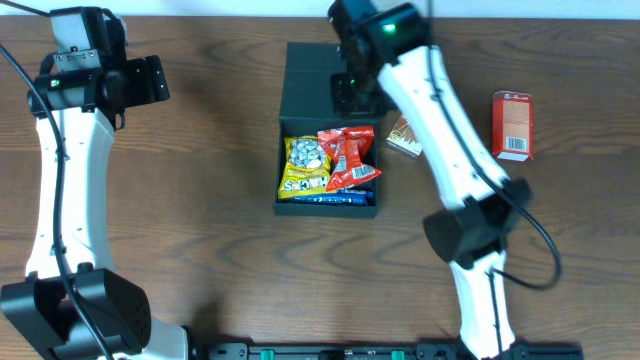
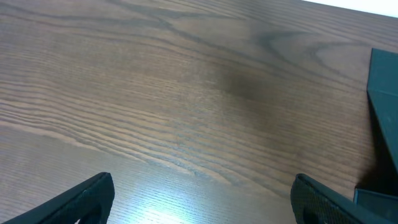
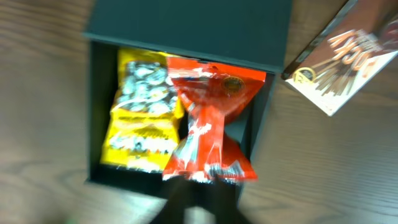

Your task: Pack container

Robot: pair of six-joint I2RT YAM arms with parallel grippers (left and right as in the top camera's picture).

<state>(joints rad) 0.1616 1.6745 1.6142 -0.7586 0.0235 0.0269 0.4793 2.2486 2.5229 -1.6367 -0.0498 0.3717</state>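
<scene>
From overhead I see the matte black rectangular cardboard box [image 1: 326,209] in the middle of the wooden table [image 1: 210,200], with its hinged flap lid [image 1: 308,75] on the far side. Inside it, a yellow crinkled snack packet [image 1: 305,166] lies on the left and red foil packets [image 1: 348,155] lie beside it. A blue wrapper [image 1: 335,198] runs along the near wall.

My right wrist camera looks straight into the box. It gives the yellow and red packets in close detail but does not show the blue wrapper. The right gripper [image 3: 200,194] is only a dark blur at the bottom edge, just below a red packet, with its fingers nearly shut.

The left wrist view is nearly all bare wood, with a corner of the box at the right edge. The left gripper [image 2: 202,185] has its fingers spread wide and holds nothing.

A flat brown cardboard biscuit-stick box [image 1: 403,138] lies just right of the container. Overhead it is partly covered by my right arm, but the right wrist view shows it plainly. A small red cardboard carton [image 1: 512,125] sits well apart, further right.
</scene>
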